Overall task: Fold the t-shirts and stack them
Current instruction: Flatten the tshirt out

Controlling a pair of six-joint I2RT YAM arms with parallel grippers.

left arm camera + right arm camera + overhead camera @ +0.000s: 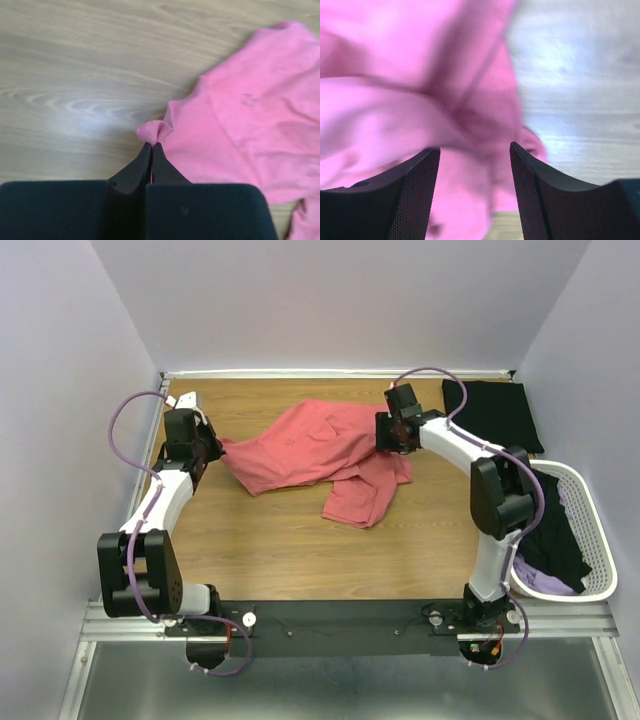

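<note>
A coral-pink t-shirt (320,455) lies crumpled across the middle of the table. My left gripper (212,445) is shut on its left corner, a small pink tuft (154,131) showing between the closed jaws. My right gripper (390,432) is open over the shirt's right edge; pink cloth (420,90) fills the view between and beyond its fingers (422,185). A black t-shirt (495,415) lies flat at the back right corner. Black and lilac shirts (550,540) lie in the basket.
A white slatted plastic basket (590,530) stands at the right edge of the table. Purple walls close in the table on three sides.
</note>
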